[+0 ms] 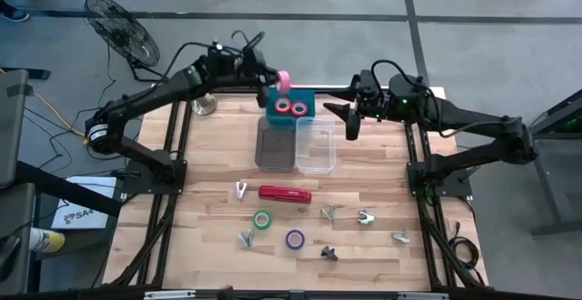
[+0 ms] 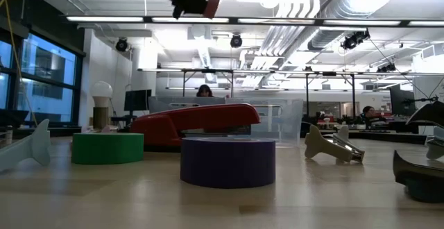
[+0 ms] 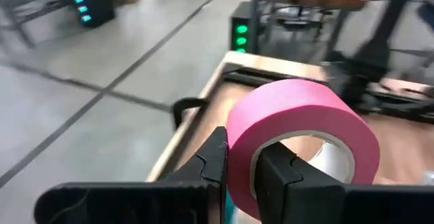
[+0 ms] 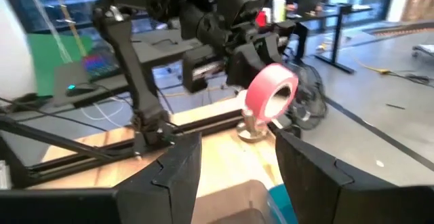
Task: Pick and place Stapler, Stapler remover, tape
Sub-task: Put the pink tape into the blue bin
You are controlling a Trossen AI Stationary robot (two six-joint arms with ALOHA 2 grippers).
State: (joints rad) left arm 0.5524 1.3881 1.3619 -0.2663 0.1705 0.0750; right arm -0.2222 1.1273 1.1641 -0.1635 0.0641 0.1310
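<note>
A pink tape roll hangs high over the far edge of the teal bin, with my left gripper shut on it. Two more rolls lie in the bin. My right gripper stands open and holds nothing near the table's far right, beside a clear tub. On the wood lie the red stapler, a green tape roll and a purple one. Several metal staple removers, one of them, are scattered round them. My left gripper pinches the wall of the pink roll between its two fingers, one finger inside the ring and one outside. The fingers reach in nearly level from the table's left. The roll is lifted clear, its hole facing sideways.
A dark grey tub and a clear one stand side by side just nearer than the teal bin. A fan stands on the floor beyond the far left corner. Bare wood lies between the tubs and the stapler. People sit at desks in the room behind.
</note>
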